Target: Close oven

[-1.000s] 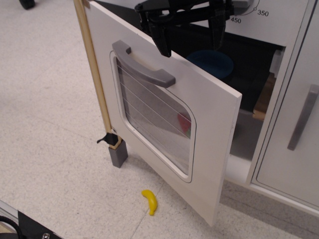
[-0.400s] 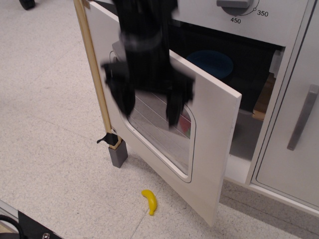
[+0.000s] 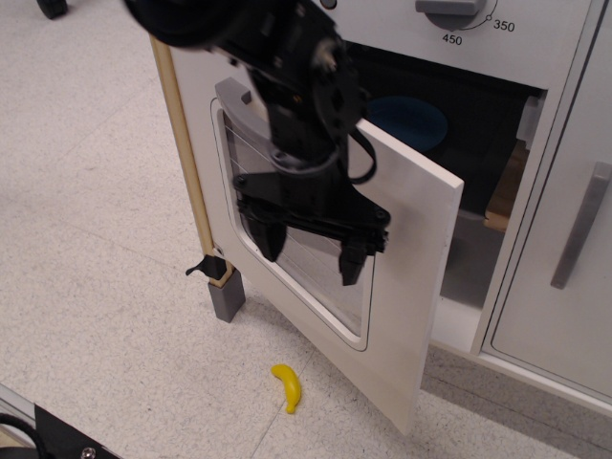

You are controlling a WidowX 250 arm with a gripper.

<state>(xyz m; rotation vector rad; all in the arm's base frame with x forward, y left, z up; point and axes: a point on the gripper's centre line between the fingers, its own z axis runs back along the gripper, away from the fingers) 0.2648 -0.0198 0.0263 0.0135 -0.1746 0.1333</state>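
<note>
The white oven [image 3: 402, 316] has its door swung open toward me, hinged low at the left by a wood-edged post [image 3: 186, 182]. The door has a wire-lined rounded window [image 3: 316, 277] and a grey bar handle [image 3: 234, 100], partly hidden by the arm. The dark oven cavity [image 3: 478, 134] holds a blue bowl [image 3: 411, 120]. The temperature dial [image 3: 449, 8] sits above. My black gripper [image 3: 306, 258] hangs in front of the door's window, fingers pointing down and spread apart, holding nothing.
A yellow toy banana [image 3: 287, 387] lies on the speckled floor below the door. A plain white cupboard door with a vertical grey handle [image 3: 581, 225] is to the right. A grey foot [image 3: 228, 298] stands under the hinge post.
The gripper came down from the top of the oven opening to in front of the door window, then a little lower and right. The door has not moved.
</note>
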